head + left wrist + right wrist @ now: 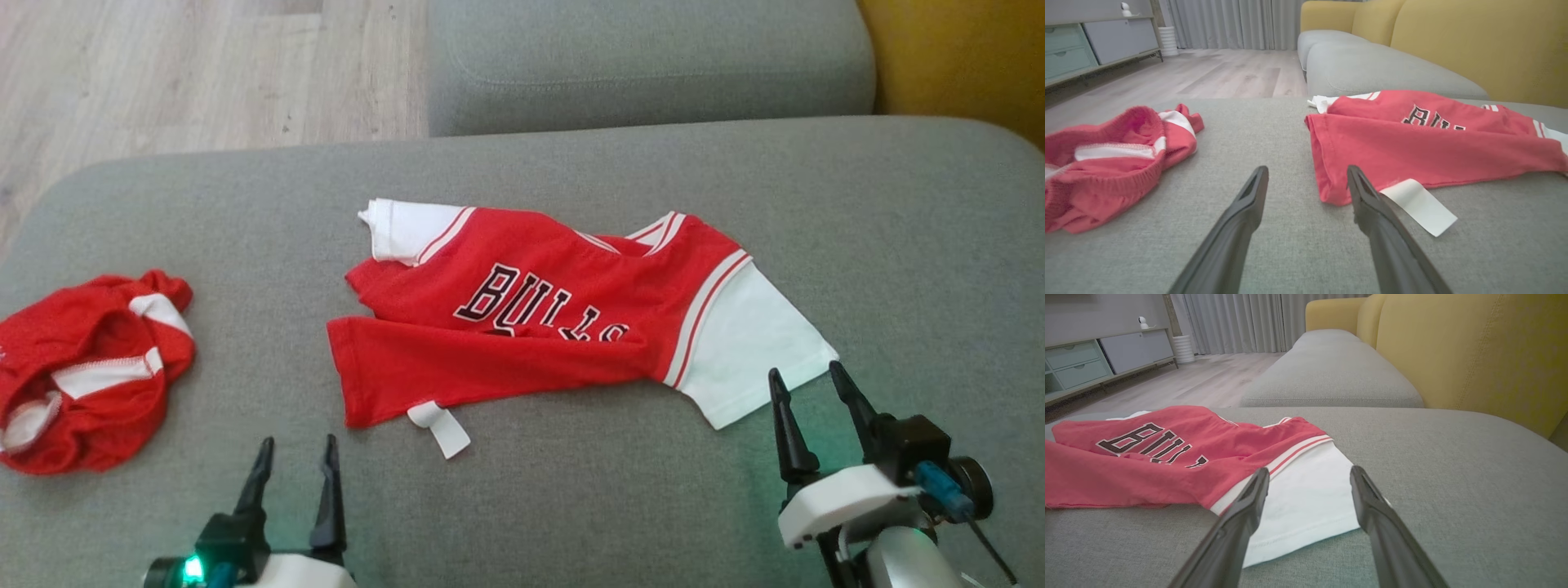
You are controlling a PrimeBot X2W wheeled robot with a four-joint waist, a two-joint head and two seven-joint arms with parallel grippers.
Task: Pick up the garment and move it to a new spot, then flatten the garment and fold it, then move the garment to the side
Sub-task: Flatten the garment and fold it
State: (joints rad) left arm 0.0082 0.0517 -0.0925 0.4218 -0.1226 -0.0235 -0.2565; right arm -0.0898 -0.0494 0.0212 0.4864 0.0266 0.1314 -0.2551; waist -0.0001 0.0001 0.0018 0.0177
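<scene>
Grey seat cushion [571, 506]: broad and flat, carrying all items below.
Second grey cushion [645, 65]: behind the first, beside a yellow backrest [955, 57].
Red jersey [490, 367]: near the middle of the front cushion, lying flat, lower edge folded up over the bottom of the black "BULLS" lettering [522, 306]. One white sleeve [751, 343] spread toward the right gripper, the other at the far left corner.
Red shorts [82, 384]: bunched with white trim, well apart at the left edge.
Right gripper [807, 369]: jaws spread, nothing held, fingertips at the near edge of the sleeve.
Left gripper [298, 441]: jaws spread, nothing held, near the jersey's folded corner.
White label [441, 429]: sticking out from that corner onto the cushion.
</scene>
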